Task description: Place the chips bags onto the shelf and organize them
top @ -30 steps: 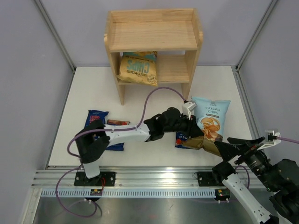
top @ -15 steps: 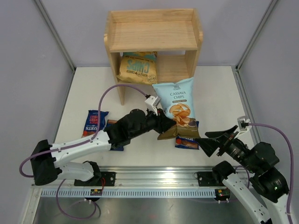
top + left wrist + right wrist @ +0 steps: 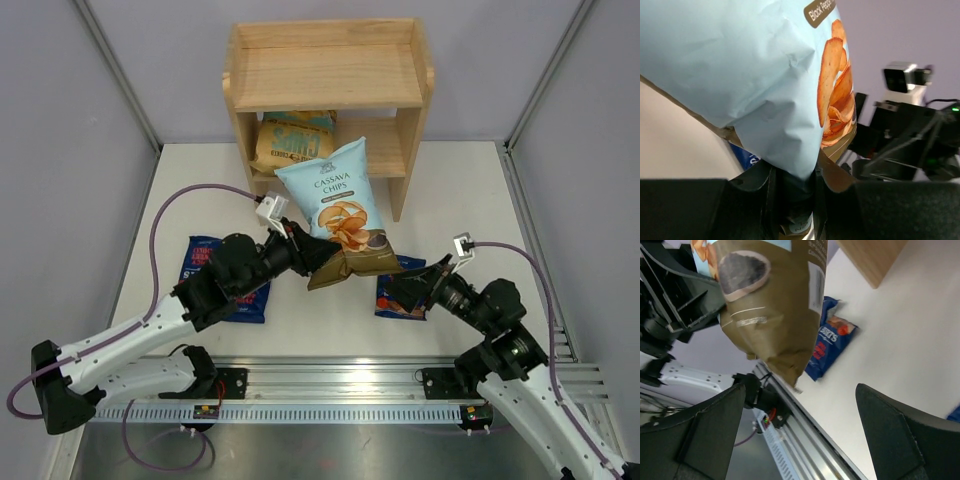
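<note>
**Top view:** our left gripper [image 3: 312, 262] clenched the cassava chips bag [image 3: 335, 200] by its lower left side, aloft before the shelf [image 3: 320, 80].
**Left wrist:** the bag stood up from between the fingers.
**Right wrist:** our right gripper [image 3: 800, 390] hung released and empty, with a Burts bag [image 3: 827, 347] beyond its fingers.

We judged carrying to be the step in hand. The next move called for our right gripper to take hold of the bag's lower end.

left end effector [image 3: 312, 263]: clamped on cassava chips bag [image 3: 335, 198] | bag: tilted, before shelf [image 3: 325, 72] | right end effector [image 3: 408, 292]: spread wide
</note>
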Controlling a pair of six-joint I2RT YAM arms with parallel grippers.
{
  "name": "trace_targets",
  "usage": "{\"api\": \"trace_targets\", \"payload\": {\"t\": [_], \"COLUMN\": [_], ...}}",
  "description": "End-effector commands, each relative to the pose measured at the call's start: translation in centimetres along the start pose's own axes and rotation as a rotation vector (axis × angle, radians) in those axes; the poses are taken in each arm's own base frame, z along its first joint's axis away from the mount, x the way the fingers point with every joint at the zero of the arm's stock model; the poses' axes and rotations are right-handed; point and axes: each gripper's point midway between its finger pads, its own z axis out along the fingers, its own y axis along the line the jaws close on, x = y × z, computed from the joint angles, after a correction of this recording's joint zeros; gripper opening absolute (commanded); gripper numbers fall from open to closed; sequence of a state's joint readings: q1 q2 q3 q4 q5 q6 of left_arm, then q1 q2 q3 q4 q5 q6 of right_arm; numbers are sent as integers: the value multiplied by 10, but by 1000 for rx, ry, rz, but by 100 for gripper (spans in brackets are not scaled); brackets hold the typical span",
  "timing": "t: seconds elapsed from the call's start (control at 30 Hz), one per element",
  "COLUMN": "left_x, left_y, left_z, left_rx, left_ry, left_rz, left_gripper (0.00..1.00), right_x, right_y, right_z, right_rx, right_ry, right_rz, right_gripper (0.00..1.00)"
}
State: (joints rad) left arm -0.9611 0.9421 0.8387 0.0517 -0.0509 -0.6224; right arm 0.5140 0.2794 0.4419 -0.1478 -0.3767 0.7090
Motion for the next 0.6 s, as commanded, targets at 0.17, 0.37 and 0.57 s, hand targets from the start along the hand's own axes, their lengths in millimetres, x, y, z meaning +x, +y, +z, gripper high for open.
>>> {"api": "trace_targets", "payload": {"t": [0.17,0.37,0.57], "left_x": [-23,-22,-11], "left_y": [-45,-62,-61], "left_z": [-11,-9,-1], "left_rx": [227,317,300], "left_ry": [-121,-134,-87], "left_rz": [-195,-242,-244], "left_gripper": [5,5,7], "right_x": [-35,-47,-60], "right_y": [52,44,49], "right_z": [19,38,39], "right_rx": [-334,-317,-328], "right_ry": [-159,-197,-241], "right_rz": [56,121,115], "right_gripper": [99,99,77]}}
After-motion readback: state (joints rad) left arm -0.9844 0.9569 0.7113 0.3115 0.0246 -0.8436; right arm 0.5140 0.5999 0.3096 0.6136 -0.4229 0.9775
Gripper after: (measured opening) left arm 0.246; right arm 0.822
